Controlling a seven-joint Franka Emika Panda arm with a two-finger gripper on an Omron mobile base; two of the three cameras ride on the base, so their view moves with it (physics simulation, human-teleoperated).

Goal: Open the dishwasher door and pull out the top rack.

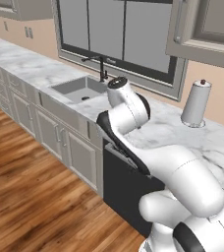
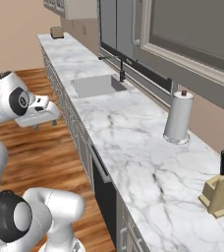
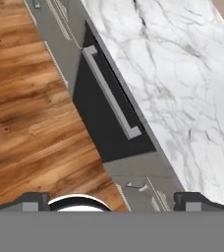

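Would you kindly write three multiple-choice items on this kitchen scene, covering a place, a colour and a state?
1. Where does the paper towel roll stand?
A. On the counter
B. In the sink
C. On the floor

2. What colour is the dishwasher door?
A. Beige
B. Black
C. White

3. What state is the door in?
A. Fully open and flat
B. Removed
C. Shut

Answers: 1 A, the roll stands upright on the marble, right of the sink. 2 B, the hand view shows a dark panel behind the silver handle. 3 C, the panel stands upright under the counter edge, and the claw hangs apart from it.
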